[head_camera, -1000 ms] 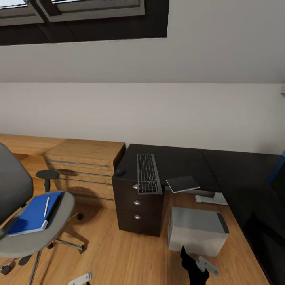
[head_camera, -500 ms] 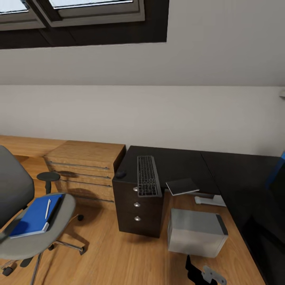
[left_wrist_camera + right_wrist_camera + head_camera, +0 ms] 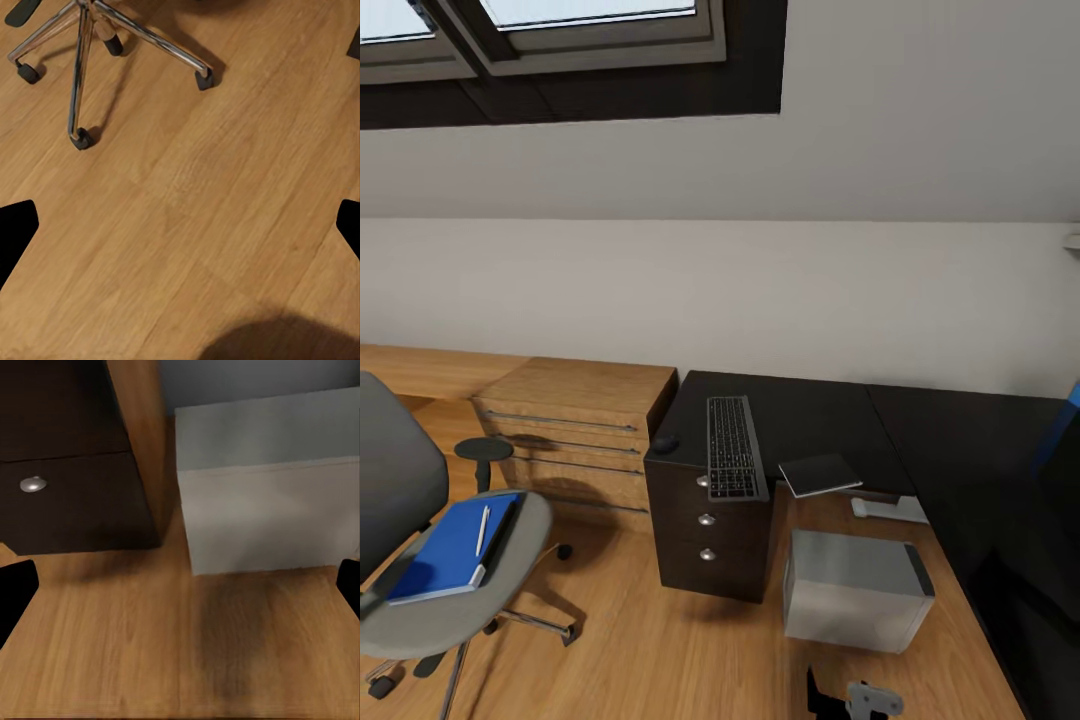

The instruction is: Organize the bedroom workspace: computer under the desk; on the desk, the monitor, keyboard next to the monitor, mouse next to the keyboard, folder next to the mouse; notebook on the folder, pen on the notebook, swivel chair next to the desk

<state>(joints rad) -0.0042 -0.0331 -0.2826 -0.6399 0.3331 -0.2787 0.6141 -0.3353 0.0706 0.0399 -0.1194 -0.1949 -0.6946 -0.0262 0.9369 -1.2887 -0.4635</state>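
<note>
The grey swivel chair [image 3: 455, 590] stands at the left, away from the desk, with the blue folder [image 3: 445, 548] on its seat and the white pen [image 3: 482, 528] on the folder. On the black desk [image 3: 810, 410] lie the mouse [image 3: 664, 438], the keyboard [image 3: 733, 445] and a thin grey notebook [image 3: 820, 474], the last two overhanging the front edge. The grey computer [image 3: 857, 590] sits on the floor beside the drawer unit. My right gripper [image 3: 180, 589] is open and faces the computer [image 3: 262, 487]. My left gripper [image 3: 180, 229] hangs open over bare floor near the chair's chrome base [image 3: 82, 45]. The monitor is partly in view at the right edge.
A black three-drawer unit [image 3: 705, 525] carries the desk's left end. An oak dresser [image 3: 575, 425] stands between it and the chair. The monitor rises at the desk's right wing. Wood floor [image 3: 650, 640] lies open between chair and computer.
The whole picture has slid down a little as the camera moved. My right gripper has sunk toward the bottom edge. The things on the desk and chair have not moved.
</note>
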